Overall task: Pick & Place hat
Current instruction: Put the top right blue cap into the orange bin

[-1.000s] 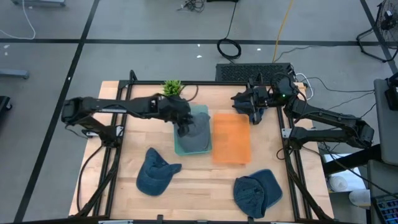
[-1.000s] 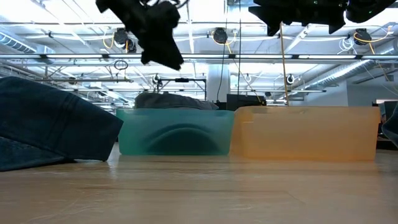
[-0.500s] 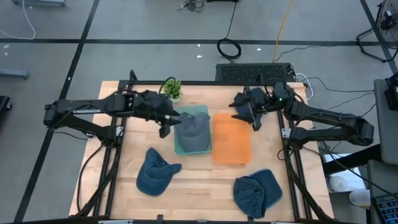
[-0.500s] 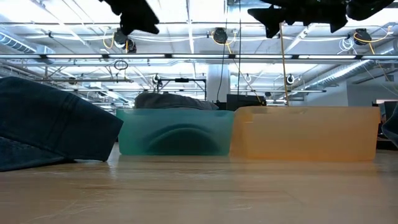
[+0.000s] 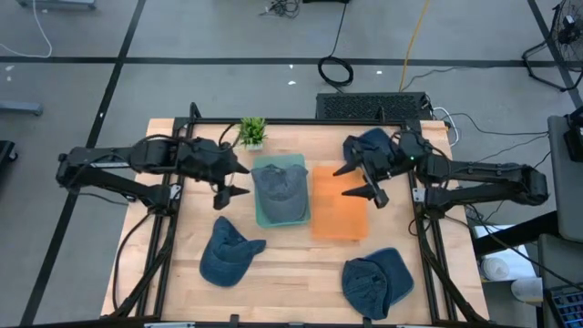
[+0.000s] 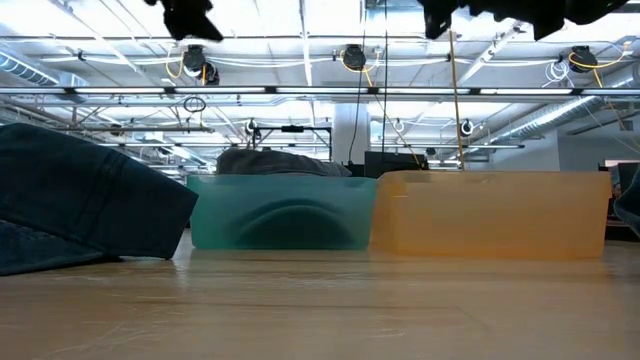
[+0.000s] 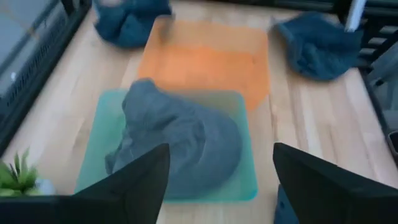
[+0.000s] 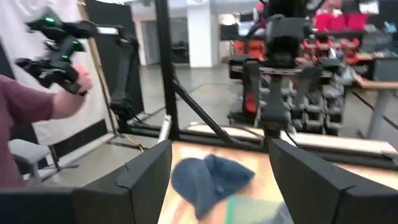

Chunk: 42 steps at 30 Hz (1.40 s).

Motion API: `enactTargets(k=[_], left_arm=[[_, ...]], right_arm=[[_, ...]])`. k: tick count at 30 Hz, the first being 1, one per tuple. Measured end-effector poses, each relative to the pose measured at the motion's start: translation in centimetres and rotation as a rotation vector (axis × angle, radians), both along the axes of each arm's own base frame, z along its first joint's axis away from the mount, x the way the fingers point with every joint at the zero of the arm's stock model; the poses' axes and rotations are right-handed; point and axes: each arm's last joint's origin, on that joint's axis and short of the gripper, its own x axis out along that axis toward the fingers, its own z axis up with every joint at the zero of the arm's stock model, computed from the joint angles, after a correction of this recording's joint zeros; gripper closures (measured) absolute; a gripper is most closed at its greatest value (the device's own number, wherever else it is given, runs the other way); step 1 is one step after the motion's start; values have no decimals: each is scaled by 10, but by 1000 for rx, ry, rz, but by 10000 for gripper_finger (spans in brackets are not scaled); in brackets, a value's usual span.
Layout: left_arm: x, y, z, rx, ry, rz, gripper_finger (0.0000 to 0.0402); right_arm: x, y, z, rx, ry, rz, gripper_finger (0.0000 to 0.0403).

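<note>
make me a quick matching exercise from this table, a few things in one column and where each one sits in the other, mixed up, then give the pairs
Things:
1. grey hat
2. orange bin
3. small green plant
4. left gripper

Places:
A. at the table's far edge, behind the teal bin
B. inside the teal bin
C. beside the teal bin on the left arm's side, open and empty
D. beside the teal bin on the right arm's side, nothing in it

Pairs: 1-B, 2-D, 3-A, 4-C
</note>
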Motion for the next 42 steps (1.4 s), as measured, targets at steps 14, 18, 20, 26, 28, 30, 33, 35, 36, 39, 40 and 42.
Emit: enactTargets(k=[14, 18, 20, 26, 28, 30, 33, 35, 36, 39, 40, 42], left_arm=[[-32, -17, 6, 124, -233, 12, 119], [-44, -17, -10, 99, -261, 48, 124], [-50, -16, -17, 84, -269, 61, 126], [-61, -15, -23, 40, -288, 85, 118], [-61, -16, -23, 22, -290, 69, 114], [-61, -16, -23, 13, -289, 54, 111], [-61, -16, -24, 14, -284, 53, 106], [-61, -16, -24, 17, -284, 52, 103], [-61, -16, -24, 20, -284, 52, 103], [-61, -16, -23, 29, -286, 60, 107], [-60, -16, -23, 30, -285, 62, 109], [-60, -16, -23, 30, -286, 63, 113]], right_arm=[[4, 14, 5, -17, -63, -100, 167], [6, 18, 2, -127, -45, -232, 182], [5, 20, 2, -201, 11, -290, 191], [3, 35, 6, -493, 147, -522, 203], [2, 41, 7, -583, 138, -570, 197], [0, 47, 9, -652, 133, -617, 184], [-2, 53, 11, -690, 146, -730, 155], [-5, 57, 11, -717, 176, -832, 129], [-6, 59, 11, -738, 195, -884, 115], [-12, 64, 9, -836, 267, -1012, 75], [-13, 65, 9, -869, 289, -1045, 64], [-16, 67, 9, -931, 329, -1110, 47]])
